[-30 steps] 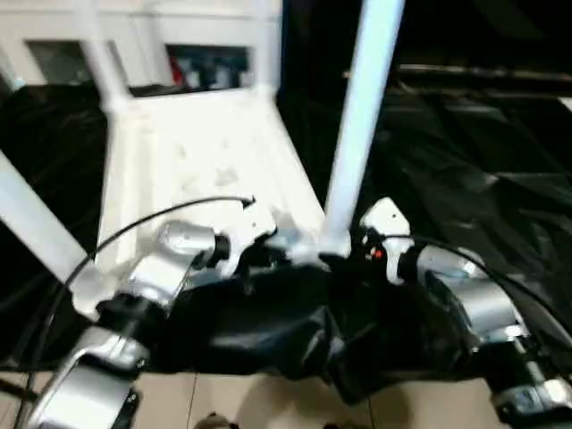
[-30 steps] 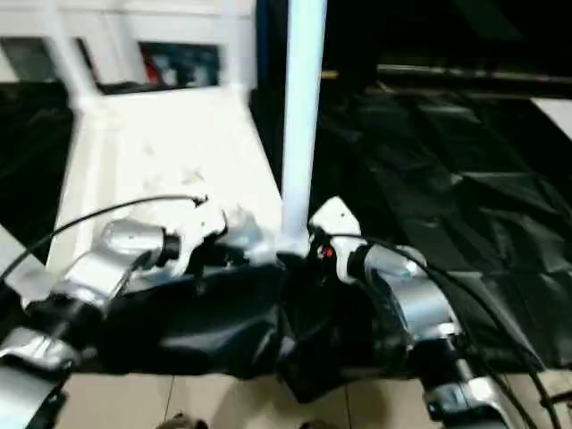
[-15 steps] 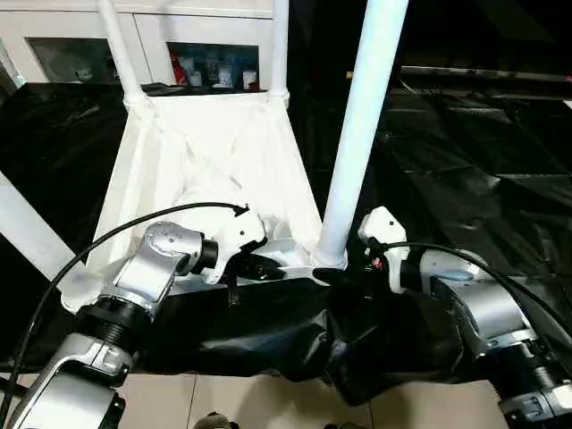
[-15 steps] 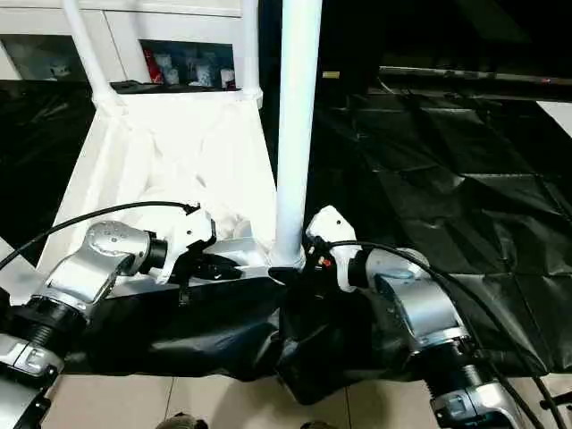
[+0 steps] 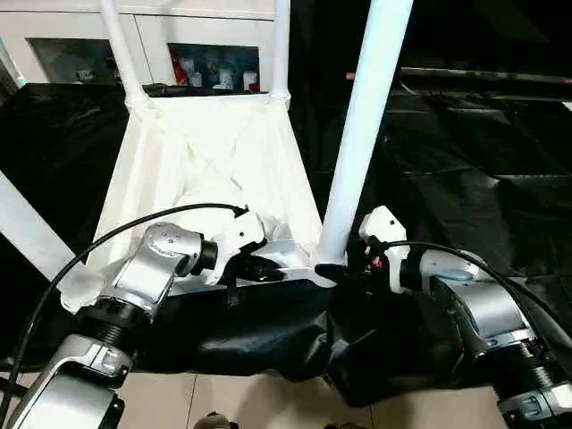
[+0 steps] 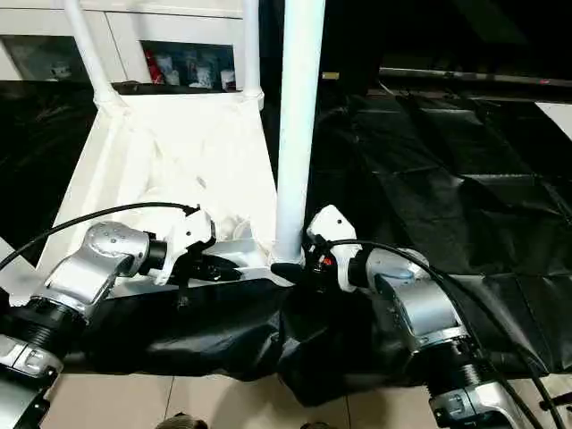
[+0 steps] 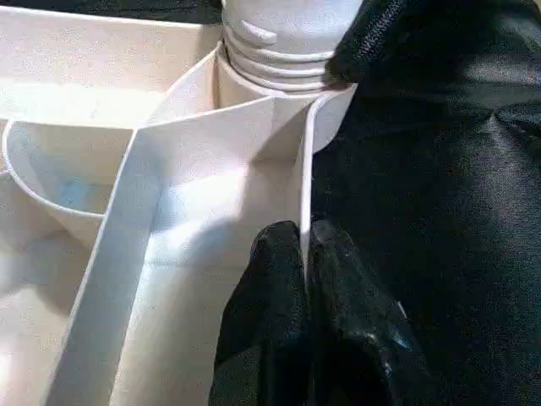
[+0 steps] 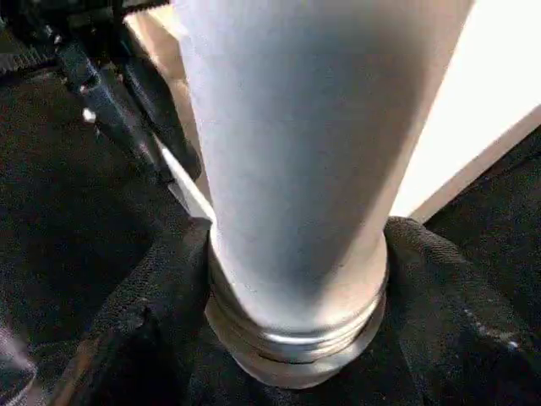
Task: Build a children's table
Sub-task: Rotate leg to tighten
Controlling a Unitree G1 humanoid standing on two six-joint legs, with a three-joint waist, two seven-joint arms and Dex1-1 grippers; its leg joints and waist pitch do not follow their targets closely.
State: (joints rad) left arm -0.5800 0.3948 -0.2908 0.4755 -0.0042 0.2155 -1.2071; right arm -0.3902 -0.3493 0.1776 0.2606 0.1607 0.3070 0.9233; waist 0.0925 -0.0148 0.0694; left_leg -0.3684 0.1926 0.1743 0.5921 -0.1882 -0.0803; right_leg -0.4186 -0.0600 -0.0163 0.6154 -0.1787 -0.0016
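My right jaws [image 6: 288, 268] have drawn in around the base of the near white tubular plastic leg [image 5: 362, 134] since a moment ago; the black fingers [image 8: 423, 279] now sit on either side of its threaded collar, though I cannot tell whether they press it yet. My left jaws [image 7: 306, 279] stay pinched shut on the thin near rim of the white ribbed rectangular plastic tabletop [image 5: 214, 152], which lies underside up on the black sheeting [image 5: 483, 161] over the bench. I judge this leg is being seated in its round corner socket while I steady the top. Three other legs stand in theirs. The bench edge is close below my wrists, so room is upward along the leg and out to my right.
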